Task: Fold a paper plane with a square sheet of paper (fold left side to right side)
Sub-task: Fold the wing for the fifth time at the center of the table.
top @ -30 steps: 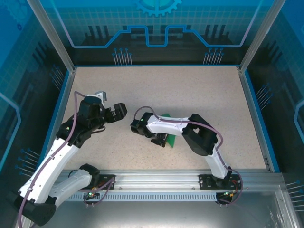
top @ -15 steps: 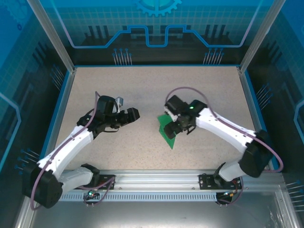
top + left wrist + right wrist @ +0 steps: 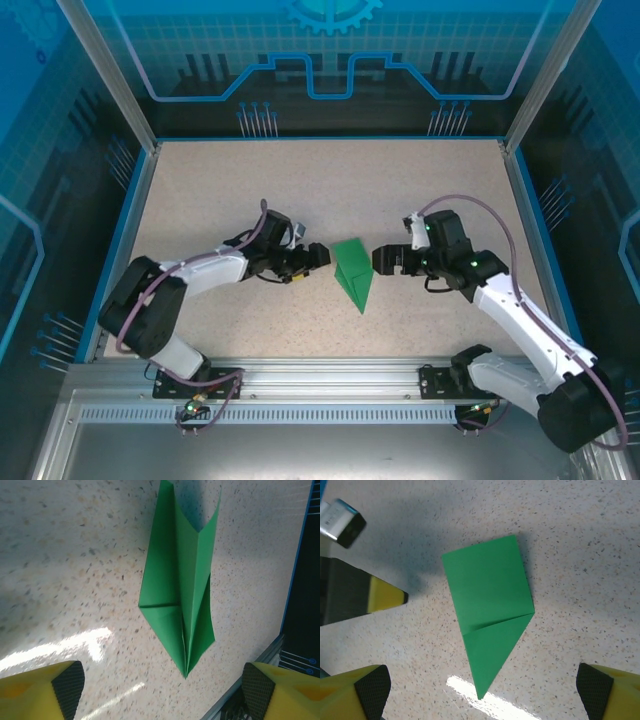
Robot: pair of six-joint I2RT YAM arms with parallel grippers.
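Top view: the folded square sheet of paper (image 3: 354, 273) is found lying free on the worktop (image 3: 330, 190). The right hand (image 3: 384, 261), earlier over it, is withdrawn just beside it, and the left hand (image 3: 311, 261) has been brought close. Left wrist: hand spread, sheet ahead. Right wrist: hand spread, sheet untouched.

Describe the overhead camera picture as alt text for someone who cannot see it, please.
A folded green paper sheet, narrowing to a point toward the near edge, lies on a speckled beige table. The robot's left gripper and right gripper flank it from either side, close to it but not holding it.
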